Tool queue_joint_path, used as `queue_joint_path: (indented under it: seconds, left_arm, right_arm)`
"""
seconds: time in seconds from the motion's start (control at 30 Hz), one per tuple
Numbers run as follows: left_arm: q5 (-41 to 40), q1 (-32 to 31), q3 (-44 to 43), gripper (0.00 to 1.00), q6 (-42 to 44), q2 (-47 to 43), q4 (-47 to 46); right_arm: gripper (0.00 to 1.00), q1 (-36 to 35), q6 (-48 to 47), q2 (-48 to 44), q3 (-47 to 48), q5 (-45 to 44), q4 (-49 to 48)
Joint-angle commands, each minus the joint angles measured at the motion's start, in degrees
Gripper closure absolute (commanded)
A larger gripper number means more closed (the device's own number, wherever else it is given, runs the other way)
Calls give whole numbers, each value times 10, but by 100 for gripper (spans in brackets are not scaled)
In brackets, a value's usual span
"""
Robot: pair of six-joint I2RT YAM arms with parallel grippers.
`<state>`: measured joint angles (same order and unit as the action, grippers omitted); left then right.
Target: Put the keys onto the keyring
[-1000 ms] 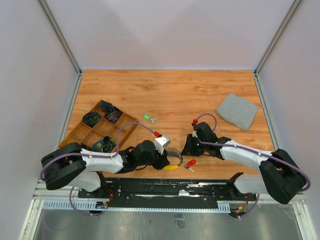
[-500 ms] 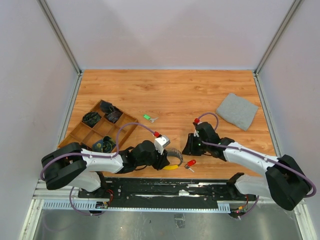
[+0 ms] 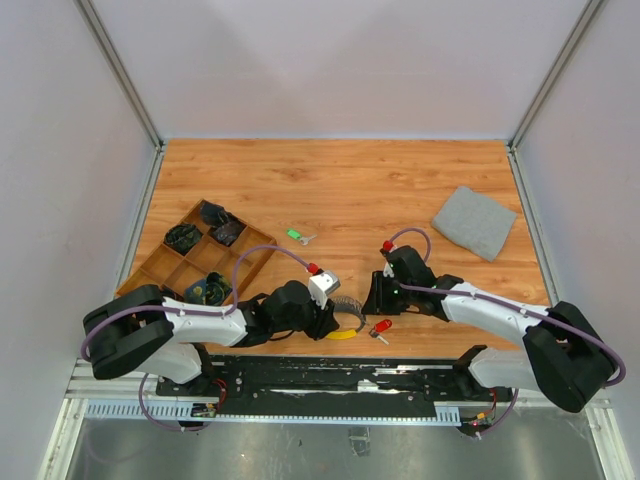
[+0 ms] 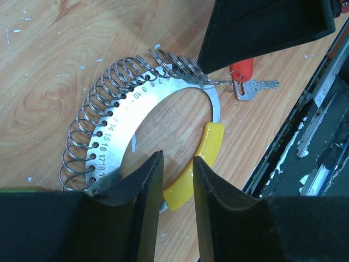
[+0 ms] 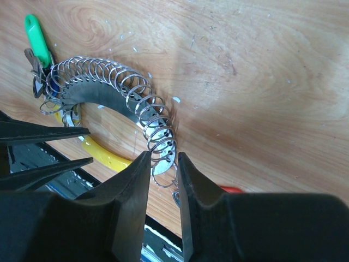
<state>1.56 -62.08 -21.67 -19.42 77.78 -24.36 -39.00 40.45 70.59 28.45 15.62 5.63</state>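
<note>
The keyring (image 4: 136,93) is a curved numbered metal plate carrying a row of split rings, with a yellow handle (image 4: 203,150). It lies near the table's front edge (image 3: 350,308). My left gripper (image 4: 177,158) is partly open over the handle end. A red-headed key (image 4: 242,71) hangs on the last ring, also seen from above (image 3: 381,327). My right gripper (image 5: 163,155) straddles that last ring (image 5: 162,166), its jaws slightly apart. A green-headed key (image 5: 34,33) shows by the plate's far end. Another green key (image 3: 296,236) lies loose mid-table.
A wooden compartment tray (image 3: 163,262) with dark items sits at the left. A grey cloth square (image 3: 474,222) lies at the right. The black base rail (image 3: 340,375) runs just beyond the table's front edge, close to the keyring.
My right gripper's jaws have parted a little and its arm shifted slightly right, then back. The left gripper and the keyring have stayed put.
</note>
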Motion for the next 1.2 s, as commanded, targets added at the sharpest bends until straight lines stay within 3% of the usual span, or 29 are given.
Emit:
queue_joint_path:
  seconds: [0.0, 0.47, 1.0, 1.17]
  left_arm:
    - [-5, -6, 0, 66, 3, 8, -17]
    - [-6, -5, 4, 66, 2, 6, -17]
    - [-1, -6, 3, 66, 2, 11, -23]
    - [-2, -5, 3, 66, 1, 9, -23]
  right_arm:
    - [72, -5, -8, -2, 14, 13, -21]
    - [75, -6, -8, 19, 15, 15, -18]
    - [99, -7, -9, -7, 14, -2, -1]
    - [99, -7, -11, -11, 14, -1, -3]
